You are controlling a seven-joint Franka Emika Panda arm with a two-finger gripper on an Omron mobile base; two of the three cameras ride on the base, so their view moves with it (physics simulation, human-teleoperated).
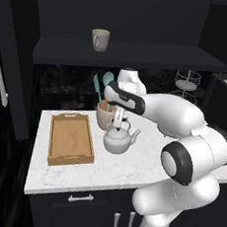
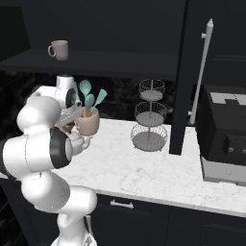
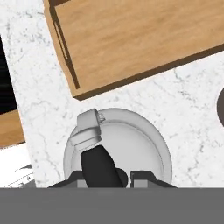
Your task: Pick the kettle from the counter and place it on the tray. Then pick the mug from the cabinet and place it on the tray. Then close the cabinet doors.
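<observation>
White marble with fine grey veins forms the worktop (image 1: 129,167), a broad slab over dark drawers. Directly beneath the pincer (image 1: 118,122) sits the kettle (image 1: 117,140), squat, round and pale grey-white, with a smooth matte body, a curved spout and a dark arched handle (image 3: 99,166).

The pincer reaches straight down over the kettle's top. From the hand view its two dark tips sit either side of the arched handle, partly closed and apparently pinching it, though the contact itself is at the picture's edge. The kettle looks to be resting on the marble, or barely off it.

Judged from this, the first step is in hand: the kettle is gripped but not yet carried. The next move calls for a straight lift, then a short sideways carry to the tray (image 1: 71,141), keeping the kettle level so that it does not swing on its handle.

That tray lies just beside the pincer on the worktop: shallow, rectangular, light-brown wood with visible grain, a raised rim and cut-out end handles. Just behind the pincer stands a tan utensil pot (image 1: 104,115) holding teal spatulas. Well above the pincer, the small grey-white mug (image 1: 100,39) waits on the dark shelf of the black cabinet (image 1: 141,54), whose doors stand open.
</observation>
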